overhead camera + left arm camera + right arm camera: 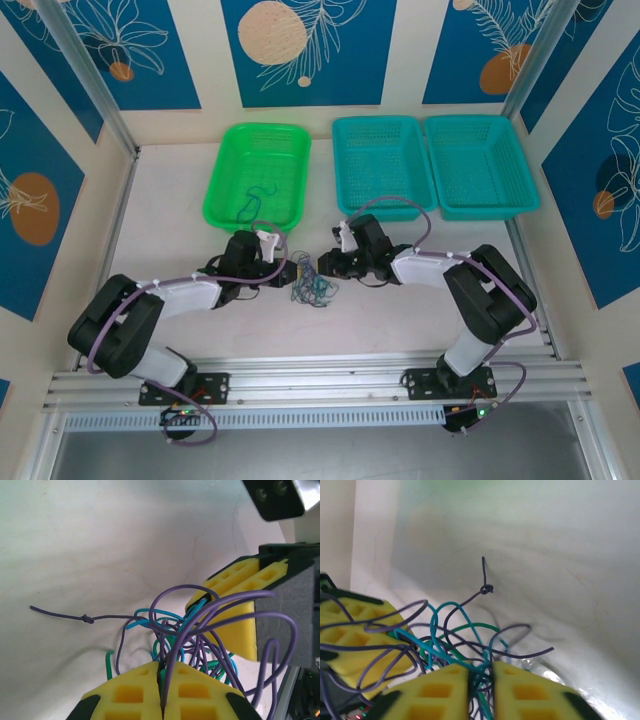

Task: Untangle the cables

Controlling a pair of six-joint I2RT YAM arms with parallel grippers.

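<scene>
No legible writing anywhere.
The blue wall panels along the top of the frame carry drawn leaves and pale discs, not lettering; the green basket is unmarked.

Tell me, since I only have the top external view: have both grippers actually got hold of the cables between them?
Observer: The left gripper has. Its wrist view shows it shut on the cables, with strands running into the seam between its jaws.
Operator: And the other one?
Observer: The right gripper is still closing on teal and purple strands at its tips.
Operator: Any knots I should know about?
Observer: One small knot sits on a loose purple end lying on the table, outside the bundle.
</scene>
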